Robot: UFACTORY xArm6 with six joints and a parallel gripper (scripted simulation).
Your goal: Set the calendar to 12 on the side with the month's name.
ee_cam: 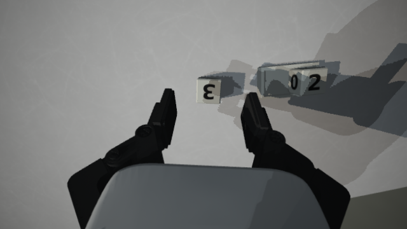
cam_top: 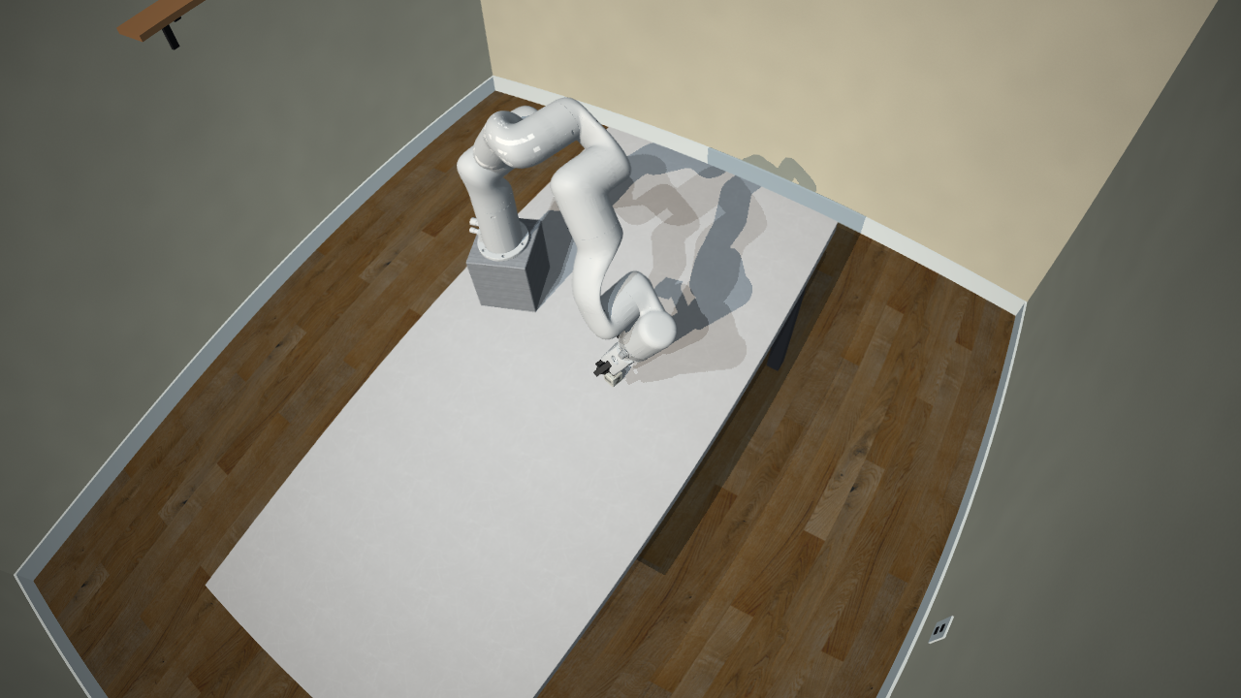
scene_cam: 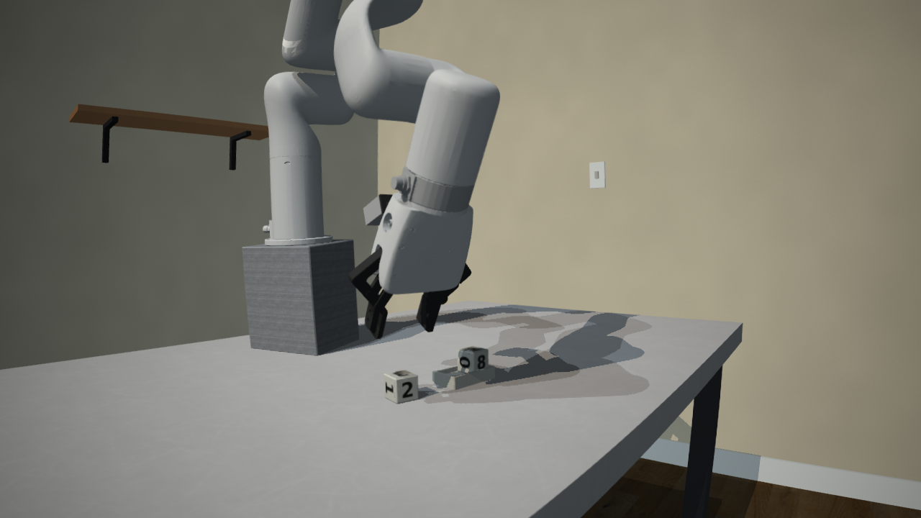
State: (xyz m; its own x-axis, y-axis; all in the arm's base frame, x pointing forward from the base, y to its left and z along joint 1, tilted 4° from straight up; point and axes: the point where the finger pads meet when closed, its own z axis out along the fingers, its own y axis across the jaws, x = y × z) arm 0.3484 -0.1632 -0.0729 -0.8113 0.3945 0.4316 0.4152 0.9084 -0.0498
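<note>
A loose cream cube (scene_cam: 401, 387) (ee_cam: 208, 90) stands on the table beside the tray; it shows 2 and a sideways 1 in the exterior view, and a 3 in the wrist view. The small grey tray (scene_cam: 450, 378) (ee_cam: 273, 85) lies flat and holds the other cube (scene_cam: 473, 359) (ee_cam: 307, 82) at one end, showing 8 and 0 in the exterior view, and 0 and 2 in the wrist view. The tray's other half is bare. My gripper (scene_cam: 400, 328) (ee_cam: 209, 102) (cam_top: 601, 368) is open and empty, hanging above the table, a little above and behind the loose cube.
The grey table (scene_cam: 193, 419) (cam_top: 433, 486) has its right edge well to the right of the tray. The arm's grey pedestal (scene_cam: 299, 296) (cam_top: 507, 277) stands at the back left. In the top view the arm hides the tray.
</note>
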